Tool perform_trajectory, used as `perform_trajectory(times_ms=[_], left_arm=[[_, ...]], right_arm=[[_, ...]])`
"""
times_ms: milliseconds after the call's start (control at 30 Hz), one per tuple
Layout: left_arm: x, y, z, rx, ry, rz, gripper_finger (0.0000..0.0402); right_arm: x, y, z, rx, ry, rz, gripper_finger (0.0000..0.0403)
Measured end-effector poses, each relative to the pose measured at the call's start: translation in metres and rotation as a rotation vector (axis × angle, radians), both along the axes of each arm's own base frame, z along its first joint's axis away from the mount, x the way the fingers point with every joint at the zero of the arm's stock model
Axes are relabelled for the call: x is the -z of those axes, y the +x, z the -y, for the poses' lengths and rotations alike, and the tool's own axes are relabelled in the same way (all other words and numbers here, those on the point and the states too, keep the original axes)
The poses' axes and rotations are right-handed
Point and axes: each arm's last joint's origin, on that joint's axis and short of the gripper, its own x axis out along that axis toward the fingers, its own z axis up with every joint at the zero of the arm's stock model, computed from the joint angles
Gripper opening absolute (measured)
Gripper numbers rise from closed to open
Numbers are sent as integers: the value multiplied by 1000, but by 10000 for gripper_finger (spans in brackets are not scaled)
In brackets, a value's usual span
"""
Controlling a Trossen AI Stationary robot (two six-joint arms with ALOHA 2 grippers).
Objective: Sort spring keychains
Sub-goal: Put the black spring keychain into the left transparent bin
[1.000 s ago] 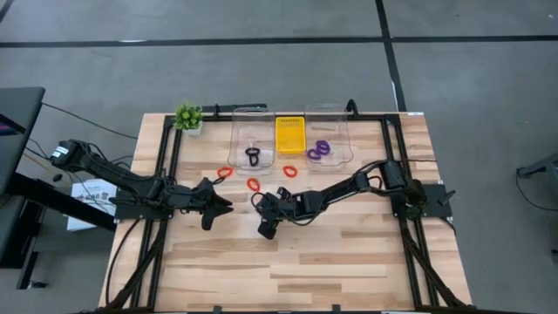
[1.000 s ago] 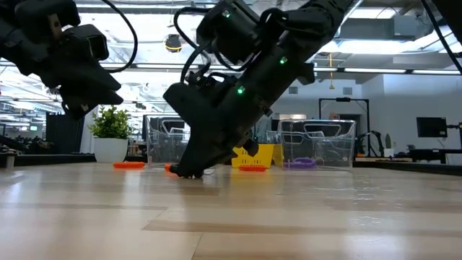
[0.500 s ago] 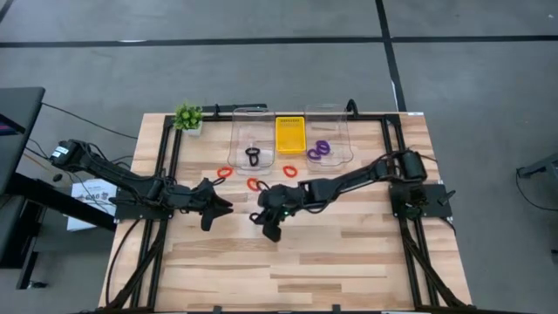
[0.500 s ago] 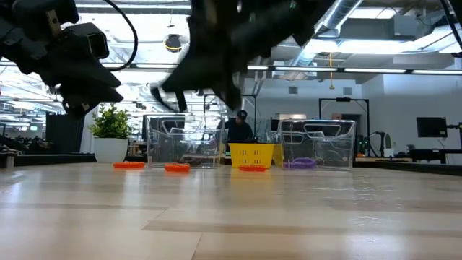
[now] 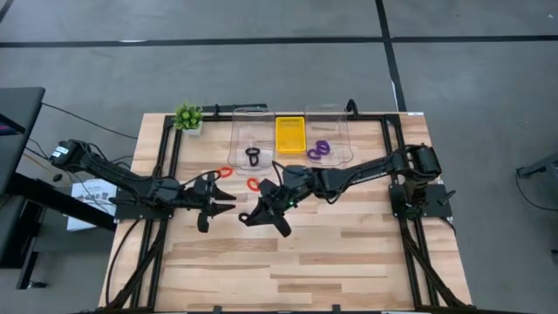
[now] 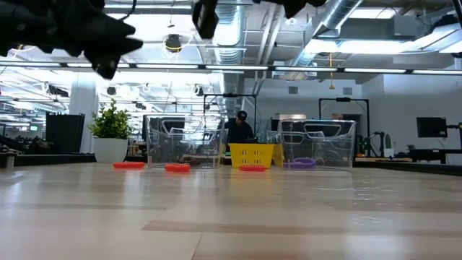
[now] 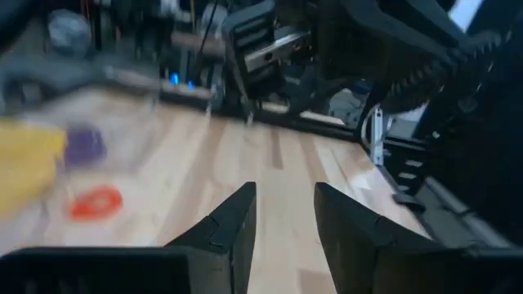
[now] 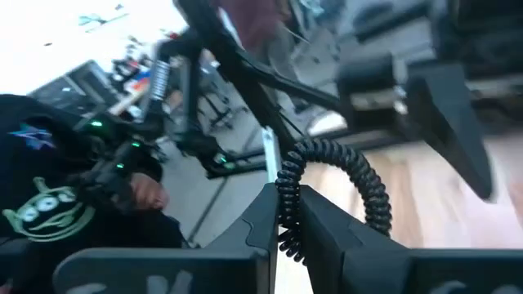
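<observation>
I have a black spring keychain [image 8: 327, 184] pinched between the narrow jaws of the right gripper [image 8: 282, 216]; the wrist view shows the coil arching up out of the fingers. From above, that right gripper [image 5: 266, 209] hangs over the middle of the table, with the clear left container [image 5: 235, 139] that already holds a black keychain [image 5: 253, 157] off at about twelve o'clock from it.

To do this well I judge I should carry the loop clear over the container's near wall, settle above the black one already inside, and only then let the fingers part, because a springy coil can bounce or cling to a pad.

The left gripper [image 5: 207, 202] is rising at nine o'clock of the right one, its fingers [image 7: 233, 224] standing apart with nothing between them. Red-orange keychains [image 5: 253, 184] lie on the wood in front of the containers; purple ones [image 5: 319, 150] sit in the clear right container [image 5: 336, 118], at one o'clock.

A second ago the right gripper was down at the tabletop; now it has lifted out of the low view's middle and swung.
</observation>
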Motion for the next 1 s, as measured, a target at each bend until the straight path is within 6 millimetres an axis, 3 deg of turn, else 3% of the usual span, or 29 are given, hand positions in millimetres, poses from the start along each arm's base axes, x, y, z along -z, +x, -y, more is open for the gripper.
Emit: perform_trajectory(times_ms=[267, 567, 1000], left_arm=[[-14, 0, 0, -3, 267, 154, 122], [-16, -1, 3, 88, 251, 194, 122], [-16, 0, 3, 90, 225, 191, 122]], right_arm=[[1, 1, 0, -30, -9, 15, 27], [-2, 3, 11, 2, -30, 64, 25], [-13, 6, 32, 78, -19, 172, 23]])
